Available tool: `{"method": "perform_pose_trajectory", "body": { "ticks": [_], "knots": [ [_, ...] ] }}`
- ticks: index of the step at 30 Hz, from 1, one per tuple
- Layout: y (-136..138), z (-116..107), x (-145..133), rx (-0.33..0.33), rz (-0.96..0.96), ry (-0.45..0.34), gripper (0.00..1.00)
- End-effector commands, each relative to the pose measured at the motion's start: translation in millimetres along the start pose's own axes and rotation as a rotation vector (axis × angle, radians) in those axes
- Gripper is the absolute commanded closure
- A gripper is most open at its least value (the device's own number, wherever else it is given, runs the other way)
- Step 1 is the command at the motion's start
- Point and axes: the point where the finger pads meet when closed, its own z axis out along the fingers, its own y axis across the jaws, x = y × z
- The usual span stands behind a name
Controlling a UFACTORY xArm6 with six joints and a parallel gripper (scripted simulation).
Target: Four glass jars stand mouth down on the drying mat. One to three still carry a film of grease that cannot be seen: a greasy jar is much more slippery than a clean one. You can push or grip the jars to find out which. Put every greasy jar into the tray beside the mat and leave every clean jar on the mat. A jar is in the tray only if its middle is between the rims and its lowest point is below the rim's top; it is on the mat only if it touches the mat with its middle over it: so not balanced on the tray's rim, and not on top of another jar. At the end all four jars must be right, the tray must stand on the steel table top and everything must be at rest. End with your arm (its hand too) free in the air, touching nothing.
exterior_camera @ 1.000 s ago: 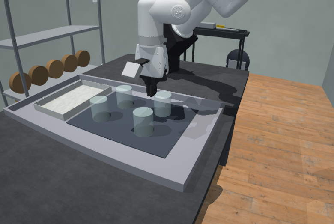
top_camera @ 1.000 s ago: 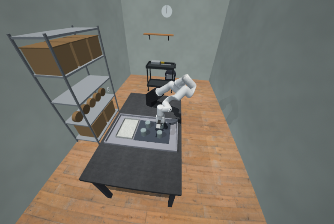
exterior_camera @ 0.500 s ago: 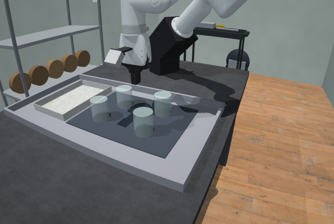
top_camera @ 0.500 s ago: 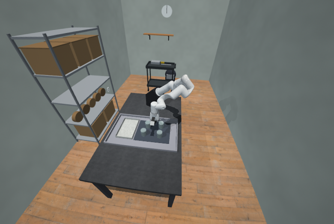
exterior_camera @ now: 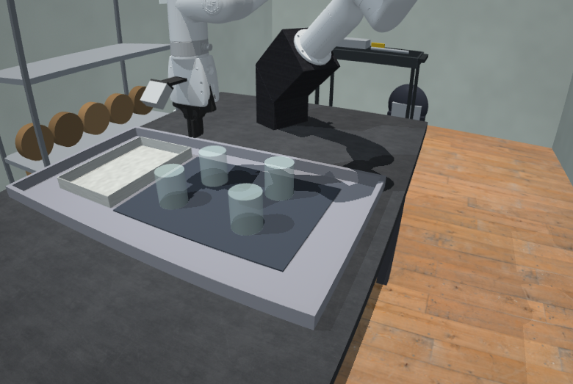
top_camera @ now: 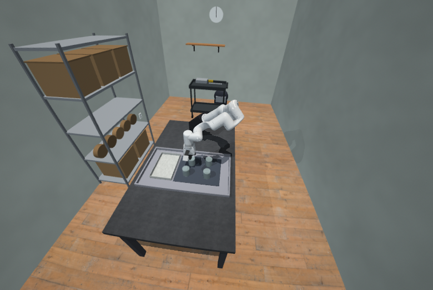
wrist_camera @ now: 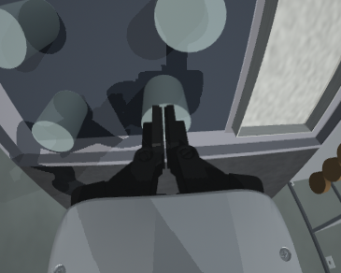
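Four pale green glass jars stand mouth down on the dark mat [top_camera: 196, 181] [exterior_camera: 194, 231] [wrist_camera: 96, 47]: back-left jar [top_camera: 191, 162] [exterior_camera: 213, 169] [wrist_camera: 163, 89], back-right jar [top_camera: 209, 162] [exterior_camera: 279, 180] [wrist_camera: 73, 112], front-left jar [top_camera: 185, 171] [exterior_camera: 171, 187] [wrist_camera: 190, 21] and front-right jar [top_camera: 206, 174] [exterior_camera: 245, 210] [wrist_camera: 5, 39]. The tray [exterior_camera: 85, 194] [wrist_camera: 274, 130] left of the mat holds no jar. My gripper [exterior_camera: 195, 133] [wrist_camera: 163, 119] is shut and empty, raised near the back-left jar. Its fingers hide part of that jar in the wrist view. Grease cannot be seen.
The mat and tray lie on the grey steel top [top_camera: 196, 188] [exterior_camera: 154, 248], which has a raised rim [exterior_camera: 259, 306]. It rests on a dark table [top_camera: 181, 213] [exterior_camera: 115, 300]. A shelf rack [top_camera: 105, 105] stands to the left. The arm's black base [exterior_camera: 282, 83] is behind.
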Motion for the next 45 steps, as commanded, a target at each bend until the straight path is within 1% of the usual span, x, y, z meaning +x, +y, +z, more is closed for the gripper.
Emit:
{"method": "perform_pose_trajectory", "body": {
  "ticks": [1, 3, 16, 45],
  "knots": [
    [4.4, 13.7, 3.7, 0.002, -0.005, 0.001, 1.00],
    [4.4, 13.7, 3.7, 0.002, -0.005, 0.001, 1.00],
    [4.3, 75.8, 3.8, 0.002, -0.005, 0.001, 1.00],
    [4.3, 75.8, 1.5, 0.002, -0.005, 0.001, 1.00]
  ]
}}
